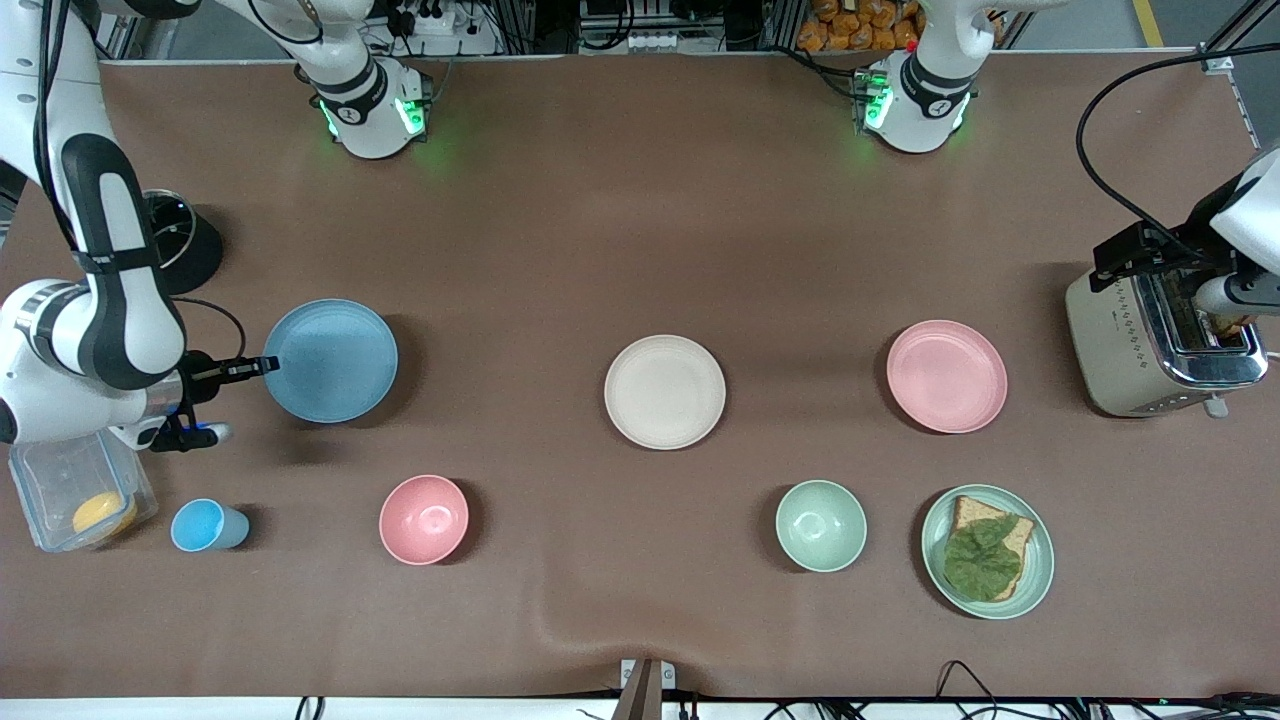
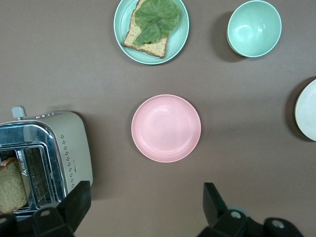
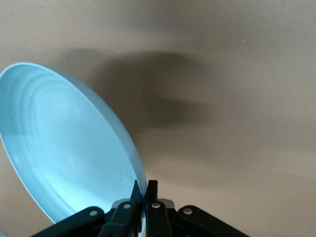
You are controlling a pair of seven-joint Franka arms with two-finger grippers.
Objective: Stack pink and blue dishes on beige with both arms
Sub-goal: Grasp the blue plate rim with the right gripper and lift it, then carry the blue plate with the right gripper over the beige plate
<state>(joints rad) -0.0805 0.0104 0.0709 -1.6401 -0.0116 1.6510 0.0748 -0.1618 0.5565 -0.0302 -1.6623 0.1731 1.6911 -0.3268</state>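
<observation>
The right end effector [image 3: 143, 197] is clamped on the rim of the light blue round plate [image 1: 331, 360], its fingers pressed together on the edge at the right arm's end of the tabletop [image 1: 640, 220]. In the right wrist view the plate appears tilted, with a shadow beneath it, so it is judged to be lifted clear of the surface.

The left end effector [image 2: 148, 205] hangs above the tabletop between the beige toaster [image 1: 1160, 345] and the pale pink round plate [image 1: 946, 376], with its fingers spread wide apart and holding nothing. The pink plate lies flat toward the left arm's end.

The cream-beige round plate [image 1: 665, 391] lies at the centre of the tabletop, bare, well apart from both coloured plates.

Recommended procedure for the current step:
- Carry the blue plate level toward the beige plate; a rim-only grip may let it sag or swing.
- Centre it over the beige plate before lowering, then release only once it rests flat.
- Keep the path above the deep pink bowl [image 1: 424, 519].
- The left end effector should descend on the pink plate's rim nearest the toaster.
</observation>
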